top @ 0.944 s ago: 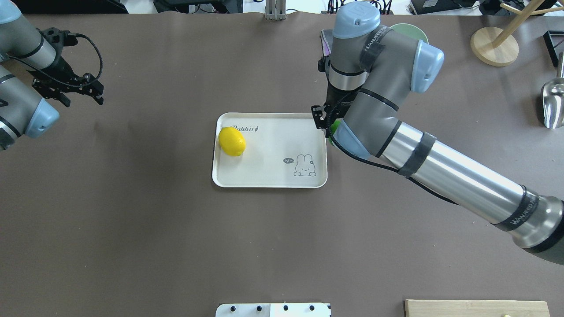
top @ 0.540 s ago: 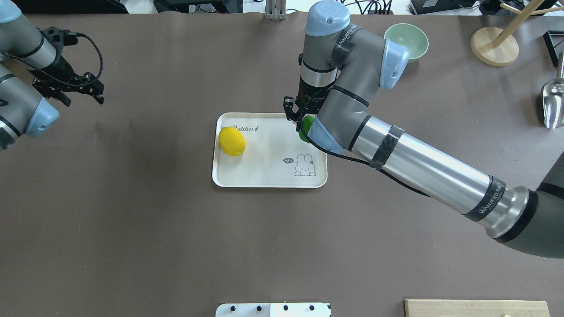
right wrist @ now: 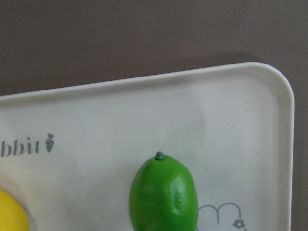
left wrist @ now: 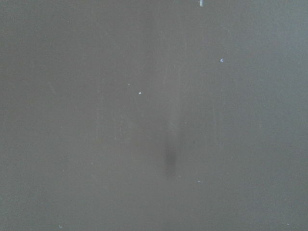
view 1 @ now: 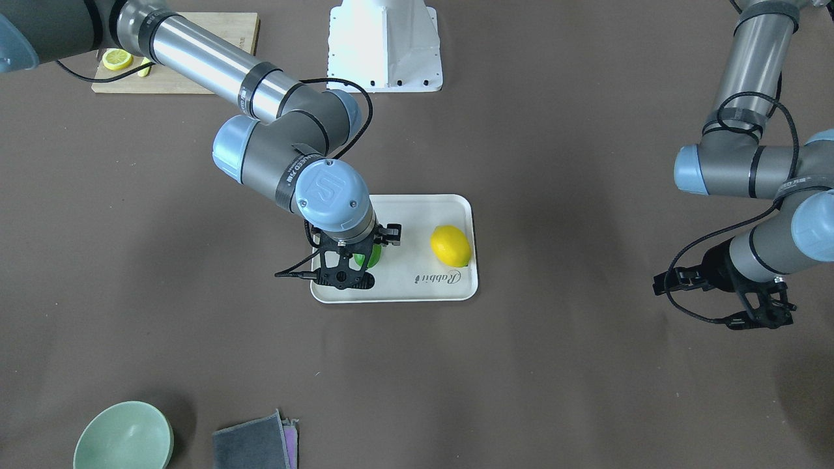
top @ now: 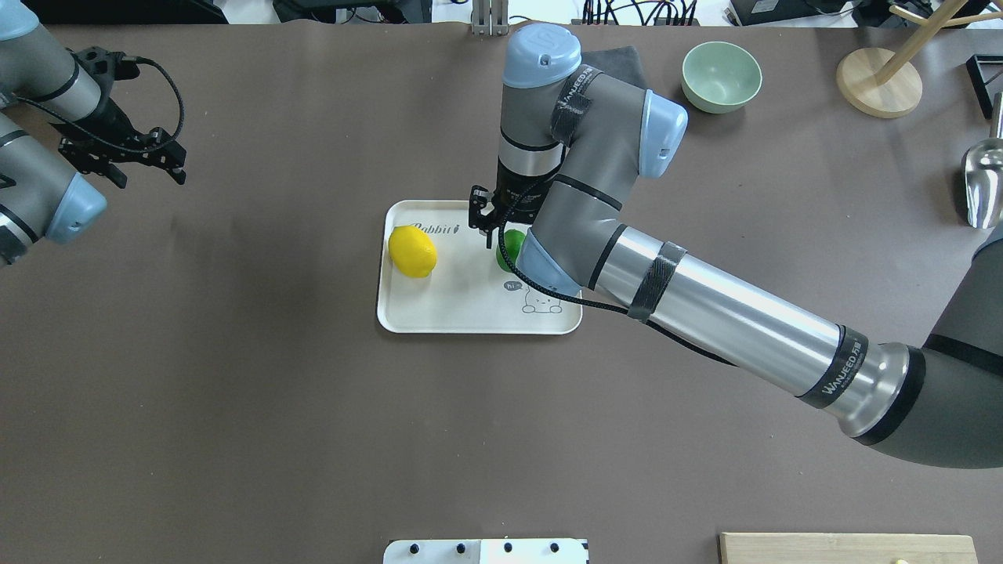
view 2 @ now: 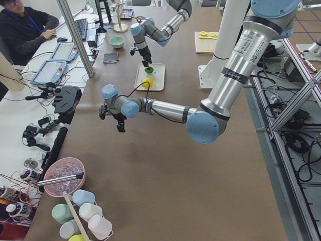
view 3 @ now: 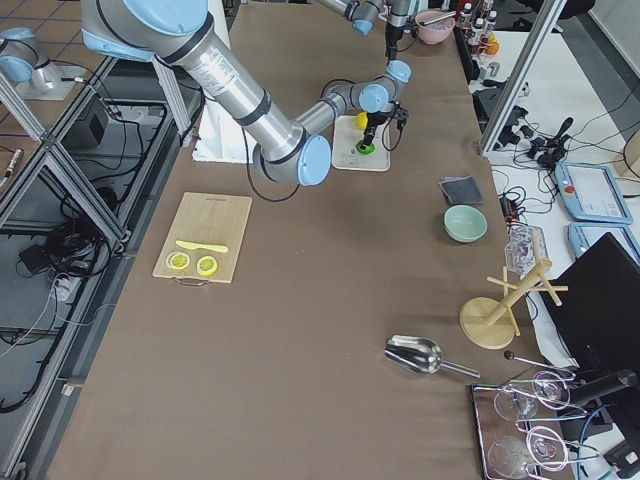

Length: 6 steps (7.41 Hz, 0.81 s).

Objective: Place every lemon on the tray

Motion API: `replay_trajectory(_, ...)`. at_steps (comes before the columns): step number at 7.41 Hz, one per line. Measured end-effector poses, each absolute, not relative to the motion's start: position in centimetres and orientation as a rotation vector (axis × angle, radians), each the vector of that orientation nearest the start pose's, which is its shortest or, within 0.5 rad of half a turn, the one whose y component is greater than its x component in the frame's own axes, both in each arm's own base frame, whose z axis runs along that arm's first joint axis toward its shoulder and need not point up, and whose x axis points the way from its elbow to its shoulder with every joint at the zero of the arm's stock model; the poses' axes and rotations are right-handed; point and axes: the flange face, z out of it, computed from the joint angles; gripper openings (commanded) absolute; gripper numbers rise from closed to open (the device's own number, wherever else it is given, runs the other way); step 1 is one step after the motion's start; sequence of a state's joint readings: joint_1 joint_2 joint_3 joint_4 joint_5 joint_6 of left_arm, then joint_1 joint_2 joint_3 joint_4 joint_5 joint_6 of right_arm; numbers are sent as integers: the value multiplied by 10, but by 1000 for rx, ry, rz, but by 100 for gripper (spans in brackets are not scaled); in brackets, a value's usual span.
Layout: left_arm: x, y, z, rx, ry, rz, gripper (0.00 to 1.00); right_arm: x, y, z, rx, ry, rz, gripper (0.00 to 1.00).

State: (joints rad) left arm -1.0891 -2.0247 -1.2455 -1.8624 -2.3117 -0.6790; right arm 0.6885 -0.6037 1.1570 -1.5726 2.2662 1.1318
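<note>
Surface: a table (top: 274, 407) covered in a dull brown sheet is seen in every view.
Room: metal framing is seen along the table's sides, and an operator (view 2: 22, 25) is seated at a side desk (keyboard and tablets before him).
Left gripper (top: 147, 174): it is held over bare table at the far left of the overhead view, well apart from the tray. Its fingers are spread apart with nothing between them, and the left wrist view is filled by plain brown surface.
Yellow lemon (top: 413, 251): it is laid on the left end of the tray, just below the "Rabbit" script. No fingers are near it.
Tray (top: 462, 309): it is set flat near the middle of the table, with the rabbit drawing at its right near corner.
Green lemon (top: 511, 244): it is found over the tray's middle, to the right of the yellow lemon and apart from it. It is being let go by the right gripper's fingers, its stem end turned toward the tray's far rim. Whether its underside touches the tray cannot be told.
Right gripper (view 1: 348, 277): it is pointed straight down over the tray, fingers opening to let go of the green lemon (the fingers themselves are not shown in the right wrist view).
Right side: a pale green bowl (top: 721, 74), a wooden stand (top: 878, 82) and a metal scoop (top: 983, 184) are set toward the far right.
Near right corner: a cutting board (view 1: 176, 52) carrying lemon slices (view 1: 117, 58) is seen.
</note>
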Motion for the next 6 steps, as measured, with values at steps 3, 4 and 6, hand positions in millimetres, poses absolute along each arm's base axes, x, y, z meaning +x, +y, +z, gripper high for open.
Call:
replay_trajectory(3, 255, -652, 517, -53, 835, -27, 98, -475, -612, 251, -163, -832, 55, 100)
replay_trajectory(4, 238, -657, 518, -35, 837, -21, 98, -396, -614, 295, -108, -849, 40, 100)
replay_trajectory(6, 163, -663, 542, 2, 835, 16, 98, -236, -587, 400, -8, -831, -16, 100)
